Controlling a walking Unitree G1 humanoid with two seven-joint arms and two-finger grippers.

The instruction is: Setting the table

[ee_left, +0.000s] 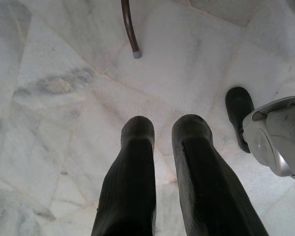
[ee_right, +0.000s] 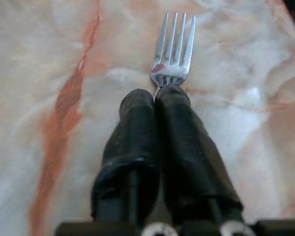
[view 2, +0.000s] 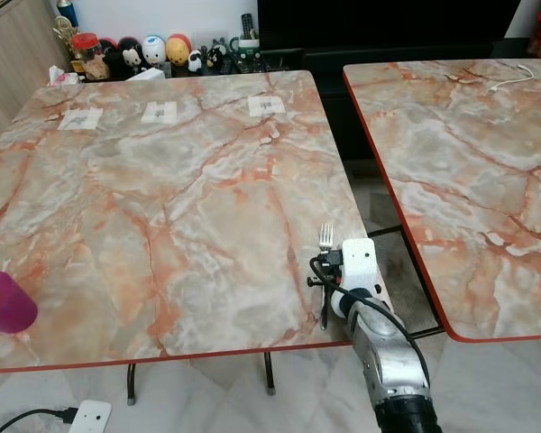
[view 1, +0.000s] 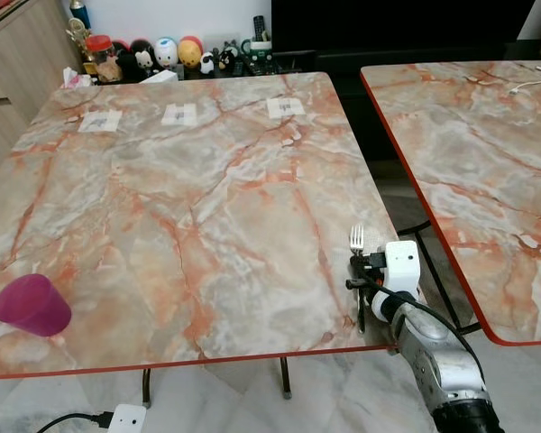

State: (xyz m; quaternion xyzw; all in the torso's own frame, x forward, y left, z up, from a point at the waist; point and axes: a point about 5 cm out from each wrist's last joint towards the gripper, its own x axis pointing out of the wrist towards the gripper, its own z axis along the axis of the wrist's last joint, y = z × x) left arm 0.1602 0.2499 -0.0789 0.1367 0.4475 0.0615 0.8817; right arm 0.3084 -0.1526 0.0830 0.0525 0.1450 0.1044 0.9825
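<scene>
Two marble-patterned tables stand side by side; on the near table (view 1: 207,180), a magenta cup (view 1: 32,305) lies at 8 o'clock near the front edge. The right gripper (ee_right: 156,93), at 4 o'clock over that table's front right corner, is clamped on a silver fork (ee_right: 173,49), tines pointing toward 12 o'clock. The left gripper (ee_left: 162,130) hangs over the pale floor (ee_left: 64,98), fingers narrowly parted and holding nothing.

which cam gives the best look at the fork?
Right wrist view: the fork sits large and sharp, tines pointing away, neck pinched between the right gripper's fingers over the marble table. Both eye views show small tines and part of the handle past the wrist camera near the table's right edge. Left wrist view faces the floor.
</scene>
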